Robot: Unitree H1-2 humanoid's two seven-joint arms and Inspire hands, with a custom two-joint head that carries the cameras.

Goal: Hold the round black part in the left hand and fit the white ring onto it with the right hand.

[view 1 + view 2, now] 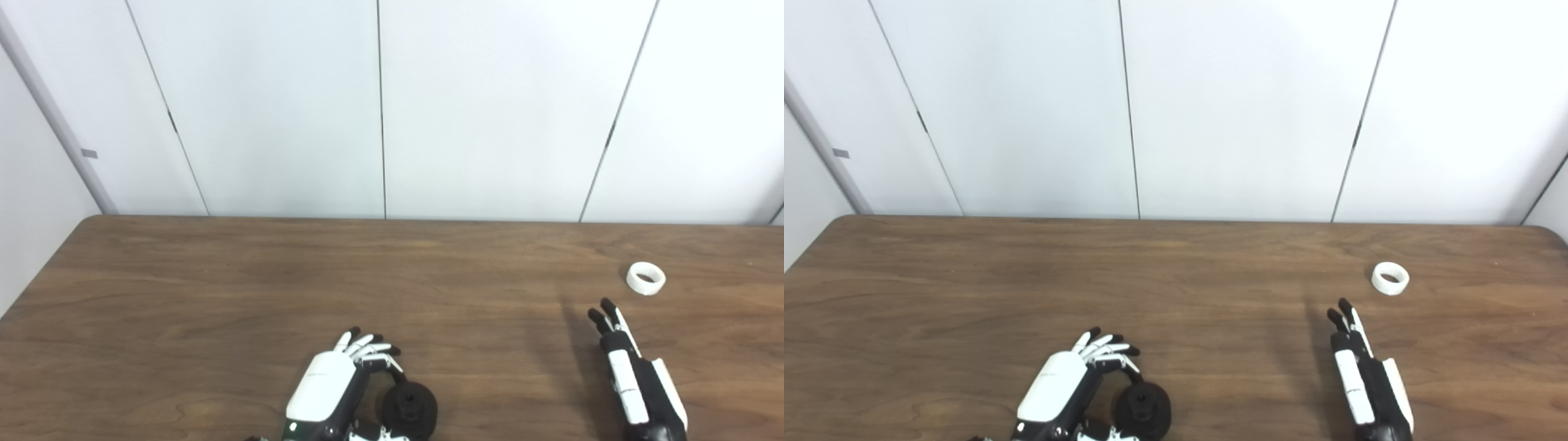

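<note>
I read no writing anywhere; my left hand (331, 383) curls around the round black part (409, 409) near the surface's (245, 288) front edge, my right hand (634, 373) stretches flat, empty, white ring (645, 278) lying just beyond its fingertips

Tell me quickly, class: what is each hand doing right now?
Left hand: fingers curled beside the black part; a firm grip cannot be told.
Right hand: open, holding nothing, short of the white ring.
</note>
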